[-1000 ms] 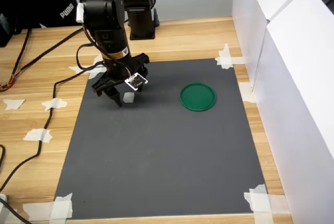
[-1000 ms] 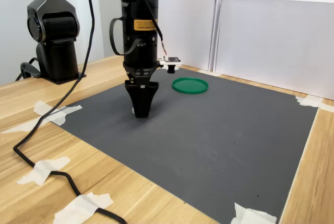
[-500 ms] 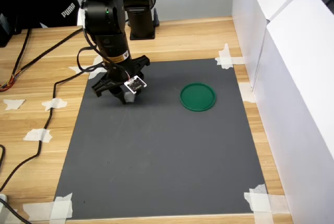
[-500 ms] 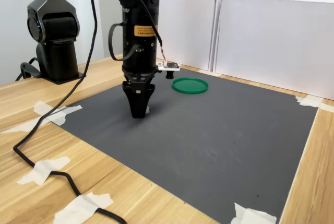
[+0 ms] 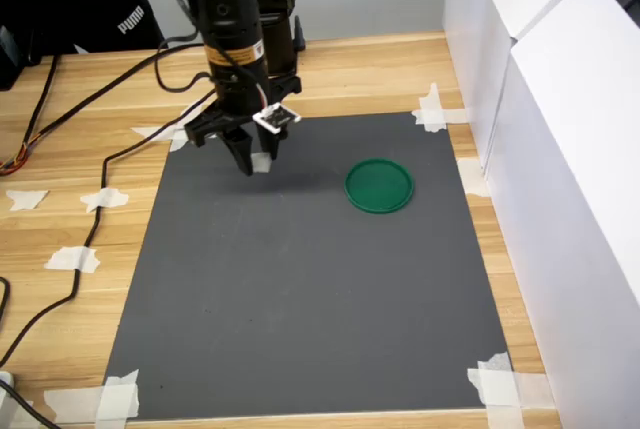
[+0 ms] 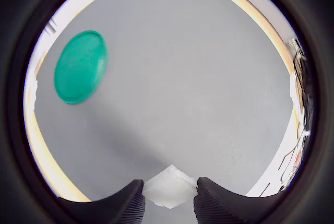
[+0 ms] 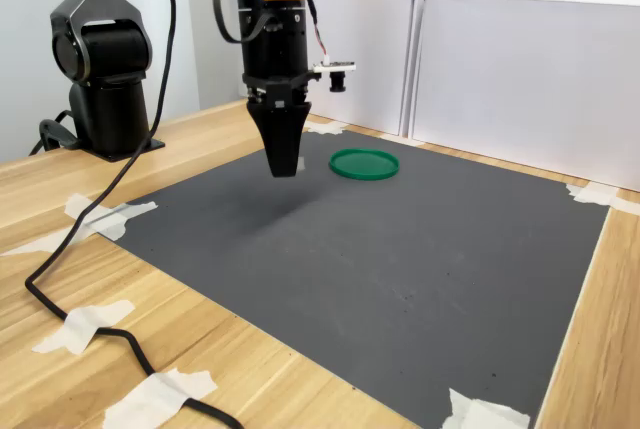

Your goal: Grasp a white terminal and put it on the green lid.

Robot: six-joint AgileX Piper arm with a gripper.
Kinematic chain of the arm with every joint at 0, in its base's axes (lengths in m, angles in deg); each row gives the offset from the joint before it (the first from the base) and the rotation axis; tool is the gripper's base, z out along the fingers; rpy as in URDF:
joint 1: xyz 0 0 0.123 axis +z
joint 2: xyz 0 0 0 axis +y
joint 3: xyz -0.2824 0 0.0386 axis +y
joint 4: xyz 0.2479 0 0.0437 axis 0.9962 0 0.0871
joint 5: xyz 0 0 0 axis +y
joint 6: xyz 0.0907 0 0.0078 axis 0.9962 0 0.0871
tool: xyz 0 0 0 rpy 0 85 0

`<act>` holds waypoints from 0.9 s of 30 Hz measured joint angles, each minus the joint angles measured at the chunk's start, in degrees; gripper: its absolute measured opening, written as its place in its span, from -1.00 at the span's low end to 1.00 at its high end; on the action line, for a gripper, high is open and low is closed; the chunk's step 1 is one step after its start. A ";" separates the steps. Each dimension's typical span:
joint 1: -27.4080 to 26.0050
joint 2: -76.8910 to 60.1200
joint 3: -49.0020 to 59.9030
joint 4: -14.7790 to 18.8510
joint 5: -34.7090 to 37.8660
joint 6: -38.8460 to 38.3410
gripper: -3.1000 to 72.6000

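Gripper (image 6: 168,203) clamped on white terminal (image 6: 169,186), lifted above grey mat (image 5: 300,289), well apart from green lid (image 5: 379,186).

You get even, bright, diffuse light in both exterior views, no hard glare. The dark mat (image 5: 300,279) stays matte w/ only a soft shadow (image 7: 270,211) under the arm in the second exterior view. Both ext. shots are sharp. The white panels (image 5: 560,99) run near blown-out in the first exterior view. Wrist view is fisheye: heavy black vignette round the edge, strong curvature, and the jaws look soft, out of focus up close.
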 joint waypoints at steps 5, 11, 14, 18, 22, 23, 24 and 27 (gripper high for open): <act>6.68 -1.24 -0.61 2.10 2.89 0.93 0.05; 13.13 -1.08 -5.38 2.89 4.72 4.66 0.05; 15.18 -0.25 -9.53 3.10 6.69 6.04 0.05; 17.32 2.89 -13.72 3.84 10.32 7.06 0.05; 19.15 5.92 -15.39 3.84 11.18 7.60 0.05; 19.48 6.67 -15.40 3.84 11.18 7.62 0.05; 19.74 7.44 -15.40 3.53 11.18 7.67 0.05; 19.83 9.47 -15.40 3.47 11.18 7.81 0.05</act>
